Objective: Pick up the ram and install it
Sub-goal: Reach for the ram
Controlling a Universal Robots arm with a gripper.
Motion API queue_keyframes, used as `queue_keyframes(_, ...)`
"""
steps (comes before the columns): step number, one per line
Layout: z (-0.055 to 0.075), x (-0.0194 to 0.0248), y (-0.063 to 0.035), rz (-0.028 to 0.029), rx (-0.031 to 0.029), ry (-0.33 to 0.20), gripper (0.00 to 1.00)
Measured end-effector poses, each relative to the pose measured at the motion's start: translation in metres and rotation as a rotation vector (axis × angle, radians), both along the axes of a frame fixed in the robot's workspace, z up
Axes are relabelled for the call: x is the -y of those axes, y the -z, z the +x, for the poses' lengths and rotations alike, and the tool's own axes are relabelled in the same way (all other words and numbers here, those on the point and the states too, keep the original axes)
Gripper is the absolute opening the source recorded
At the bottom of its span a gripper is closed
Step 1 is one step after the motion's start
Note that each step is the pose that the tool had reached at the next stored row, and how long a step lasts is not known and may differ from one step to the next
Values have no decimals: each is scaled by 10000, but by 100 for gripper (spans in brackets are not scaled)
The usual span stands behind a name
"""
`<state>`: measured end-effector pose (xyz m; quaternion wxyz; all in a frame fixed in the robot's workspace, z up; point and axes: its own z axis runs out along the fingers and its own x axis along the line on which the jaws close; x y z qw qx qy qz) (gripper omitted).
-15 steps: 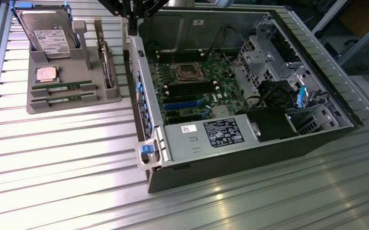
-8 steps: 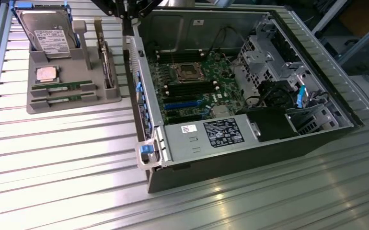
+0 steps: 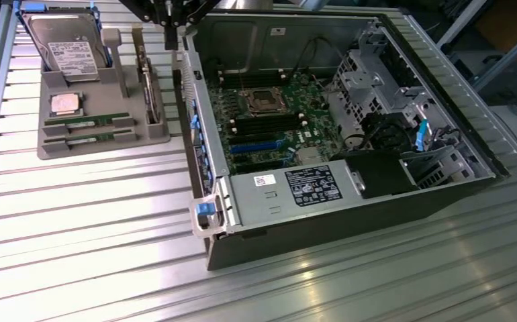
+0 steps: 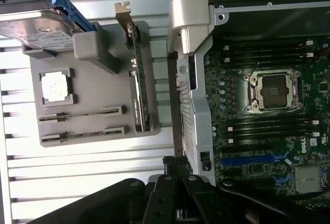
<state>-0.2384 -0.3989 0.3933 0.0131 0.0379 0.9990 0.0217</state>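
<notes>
Two ram sticks lie on edge in the slots of a grey holder tray (image 3: 142, 134): one ram (image 3: 88, 122) (image 4: 82, 115) and a second ram (image 3: 88, 137) (image 4: 82, 134) beside it. My gripper (image 3: 178, 30) (image 4: 177, 166) hangs high above the gap between the tray and the computer case's wall, well away from both sticks. Its fingers stand shut with nothing between them. The open case (image 3: 240, 208) shows the motherboard with dark memory slots (image 3: 263, 124) (image 4: 268, 126) beside the empty processor socket (image 3: 263, 100) (image 4: 273, 90).
The tray also carries a hard drive (image 3: 70, 43), a square silver processor (image 3: 66, 104) and an upright expansion card (image 3: 151, 87). A power supply (image 3: 299, 188) and drive cages (image 3: 375, 74) crowd the case. Ribbed metal tabletop (image 3: 79, 221) spreads in front.
</notes>
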Motion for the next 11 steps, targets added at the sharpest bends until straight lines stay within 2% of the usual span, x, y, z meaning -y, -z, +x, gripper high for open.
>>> queue_keyframes(11,-118,0,0,0,0,0,11)
